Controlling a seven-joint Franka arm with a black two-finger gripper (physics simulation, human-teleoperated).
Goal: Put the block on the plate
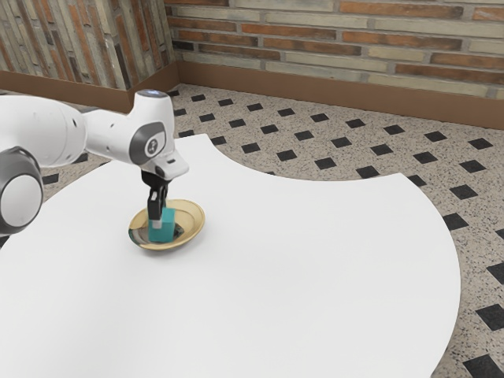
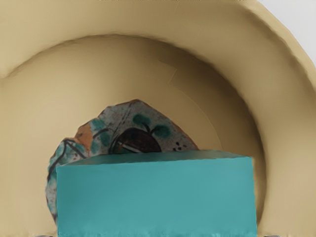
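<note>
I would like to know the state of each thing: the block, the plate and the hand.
Block: within the plate's rim; gripped or free, I cannot tell.
Plate: on the table, face up, partly hidden.
Hand: pointing down, at the block.

Block (image 2: 155, 197): flat, smooth faces, matt to faintly satin, plastic-like or painted; material uncertain. Plate (image 1: 194, 214): ceramic-like, smooth, soft sheen on the curved wall; the patterned patch (image 2: 143, 121) inside has a mottled, rough look and a ragged edge. Table (image 1: 315, 276): smooth, matt, even surface. Arm (image 1: 106, 134): smooth plastic-like shell, slight gloss. Floor (image 1: 315, 146): speckled, stone-like tile. Wall (image 1: 354, 39): rough, matt brick.
</note>
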